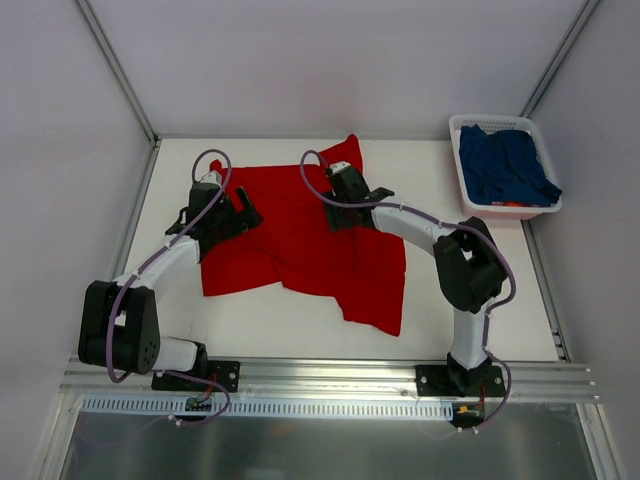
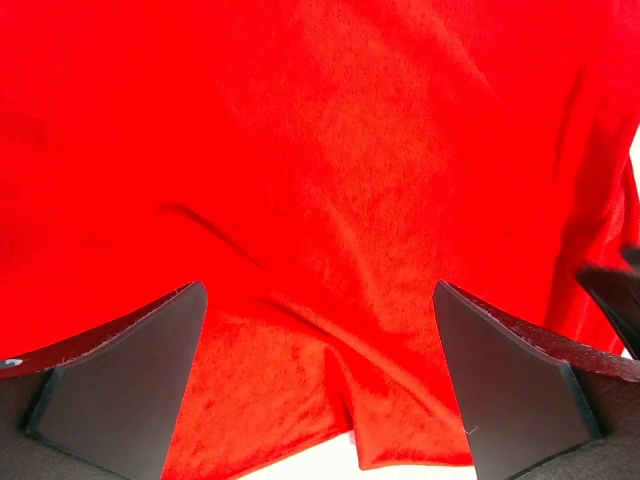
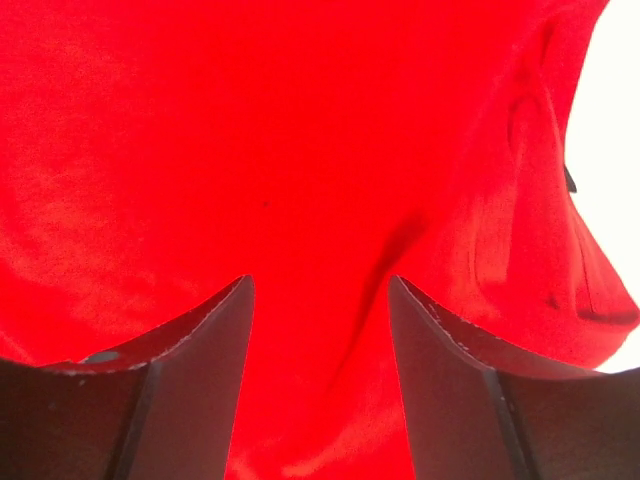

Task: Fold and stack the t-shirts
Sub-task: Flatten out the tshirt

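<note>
The left fingers (image 2: 120,390) stand wide apart with nothing between them. They hang low over the red t-shirt (image 2: 330,180), which fills almost the whole left wrist view. A soft crease runs through the cloth between the 2 fingers, and a hem edge shows at the bottom against the white table (image 1: 250,320). The right fingers (image 3: 190,390) are parted at a narrower gap over the same bright red cloth, pinching none of it, with folds and a seamed edge off to their right. From above, the left fingers are at the shirt's left edge and the right fingers over the middle of its right half. The red t-shirt lies unfolded in the middle of the table, spread but rumpled, its outline uneven. The navy t-shirt (image 1: 500,165) sits bunched inside the white basket (image 1: 490,120) at the table's far right corner, well apart from the red one.
</note>
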`<state>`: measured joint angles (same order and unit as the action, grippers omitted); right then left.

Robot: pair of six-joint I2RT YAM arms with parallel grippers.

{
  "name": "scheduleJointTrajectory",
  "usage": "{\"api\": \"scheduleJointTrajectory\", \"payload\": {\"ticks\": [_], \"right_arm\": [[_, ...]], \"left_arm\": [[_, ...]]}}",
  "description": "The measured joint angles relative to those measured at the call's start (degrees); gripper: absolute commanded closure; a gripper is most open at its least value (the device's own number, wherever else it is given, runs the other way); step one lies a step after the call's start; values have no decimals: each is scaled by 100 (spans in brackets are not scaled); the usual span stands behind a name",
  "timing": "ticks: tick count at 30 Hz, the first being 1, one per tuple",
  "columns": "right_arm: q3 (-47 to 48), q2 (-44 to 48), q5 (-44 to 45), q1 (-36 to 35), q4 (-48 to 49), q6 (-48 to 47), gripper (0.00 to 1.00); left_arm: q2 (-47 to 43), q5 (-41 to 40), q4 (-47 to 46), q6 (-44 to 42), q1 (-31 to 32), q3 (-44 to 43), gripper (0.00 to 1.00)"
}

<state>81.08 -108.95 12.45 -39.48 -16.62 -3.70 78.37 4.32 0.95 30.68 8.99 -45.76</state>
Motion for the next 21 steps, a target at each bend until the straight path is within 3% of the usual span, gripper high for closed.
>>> {"api": "scheduleJointTrajectory", "payload": {"ticks": [9, 16, 21], "right_arm": [[688, -1220, -726, 490, -13, -197, 39], [671, -1233, -901, 608, 74, -122, 38], [0, -835, -905, 610, 450, 83, 38]], "left_arm": [[-149, 151, -79, -7, 44, 173, 1], [-199, 153, -116, -9, 44, 201, 1], [-199, 153, -116, -13, 44, 225, 1]]}}
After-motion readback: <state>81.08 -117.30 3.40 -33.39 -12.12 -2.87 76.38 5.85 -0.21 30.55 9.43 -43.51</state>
